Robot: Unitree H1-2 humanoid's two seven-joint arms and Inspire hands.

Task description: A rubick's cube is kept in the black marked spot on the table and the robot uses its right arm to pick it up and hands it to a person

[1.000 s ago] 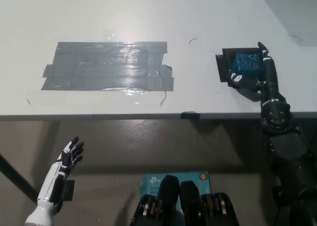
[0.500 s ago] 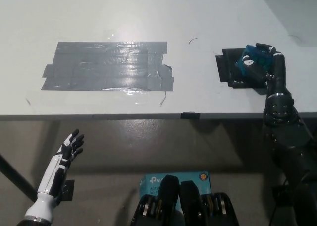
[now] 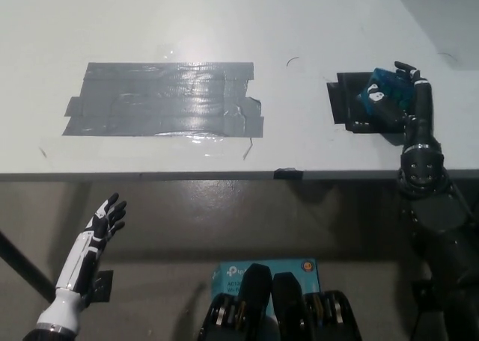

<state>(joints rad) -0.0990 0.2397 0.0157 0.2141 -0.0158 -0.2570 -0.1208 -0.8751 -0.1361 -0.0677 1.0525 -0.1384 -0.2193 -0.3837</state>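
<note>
The white table (image 3: 224,19) spreads across the upper part of my view, its front edge running straight across below the middle. On it the broad patch of grey duct tape (image 3: 165,99) lies left of centre, exactly where it lay a second ago, with a thin dark squiggle (image 3: 291,60) on the bare surface up and to its right. At the right side sits the black marked spot (image 3: 352,104), and more of it shows now than a second ago, because the cube no longer lies flat in the middle of it.

My right hand (image 3: 395,100) is wrapped around the Rubik's cube (image 3: 382,90), fingers clasped over its blue face. A second ago the cube sat square on the mark with my fingers only bracketing it; now it is tilted and shifted toward the mark's right edge, carried in my grasp. Whether it has fully cleared the table I cannot tell. My black forearm has also drawn slightly rightward and rises from the lower right corner over the table's edge.

My left hand (image 3: 103,223) rests low at the left, below the table edge, holding nothing, fingers spread apart; it sits about where it did a second ago.

Beneath the table edge, at bottom centre, a teal box (image 3: 232,274) lies on the floor. A small black tab (image 3: 288,173) clings to the table's front edge.
</note>
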